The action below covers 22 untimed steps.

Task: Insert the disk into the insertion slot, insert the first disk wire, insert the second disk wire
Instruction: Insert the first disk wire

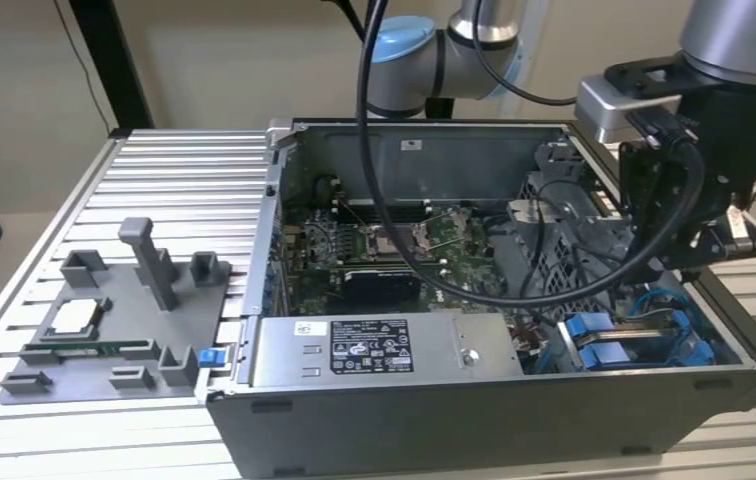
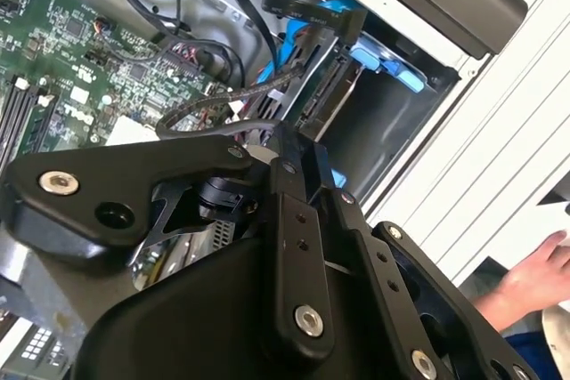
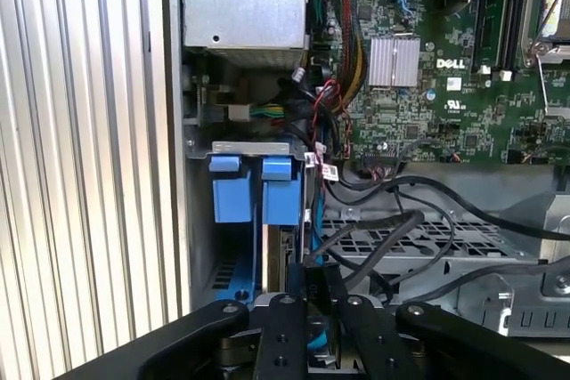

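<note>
- Slatted worktop carrying open computer case, leaving drive bay reachable from above.
- Disk seated in corner bay, blue carrier tab outward, just ahead of gripper tips, ready for cabling.
- Gripper narrow, apparently pinched on black wire to bring plug toward disk.
</note>
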{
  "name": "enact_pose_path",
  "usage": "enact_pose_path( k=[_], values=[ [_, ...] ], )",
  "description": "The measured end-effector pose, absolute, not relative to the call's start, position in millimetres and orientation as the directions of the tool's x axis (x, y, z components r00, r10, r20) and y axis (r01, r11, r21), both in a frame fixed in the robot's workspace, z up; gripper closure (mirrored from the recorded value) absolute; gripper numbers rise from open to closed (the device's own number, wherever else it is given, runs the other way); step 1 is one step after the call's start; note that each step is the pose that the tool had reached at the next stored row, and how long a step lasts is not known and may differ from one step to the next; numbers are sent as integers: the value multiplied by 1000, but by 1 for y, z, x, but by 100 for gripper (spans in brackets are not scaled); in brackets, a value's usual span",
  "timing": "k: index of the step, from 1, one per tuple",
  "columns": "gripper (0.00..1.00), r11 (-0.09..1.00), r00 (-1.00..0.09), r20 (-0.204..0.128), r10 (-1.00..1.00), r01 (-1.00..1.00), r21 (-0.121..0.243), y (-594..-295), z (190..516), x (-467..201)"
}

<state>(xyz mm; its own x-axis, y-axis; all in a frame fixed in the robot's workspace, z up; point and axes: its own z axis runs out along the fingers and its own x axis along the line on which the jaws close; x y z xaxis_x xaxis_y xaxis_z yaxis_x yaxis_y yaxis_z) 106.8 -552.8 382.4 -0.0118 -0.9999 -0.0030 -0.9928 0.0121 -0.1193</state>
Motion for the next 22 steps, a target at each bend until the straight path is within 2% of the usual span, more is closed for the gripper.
enact_pose_path(
  k=[8, 16, 22],
  values=[
    [100, 12, -12, -6, -1000, -993, -119, -554, 379, 113],
    [100, 16, -12, -40, -999, -993, -114, -560, 373, 124],
    [100, 18, -13, -53, -999, -995, -100, -565, 368, 131]
  ],
)
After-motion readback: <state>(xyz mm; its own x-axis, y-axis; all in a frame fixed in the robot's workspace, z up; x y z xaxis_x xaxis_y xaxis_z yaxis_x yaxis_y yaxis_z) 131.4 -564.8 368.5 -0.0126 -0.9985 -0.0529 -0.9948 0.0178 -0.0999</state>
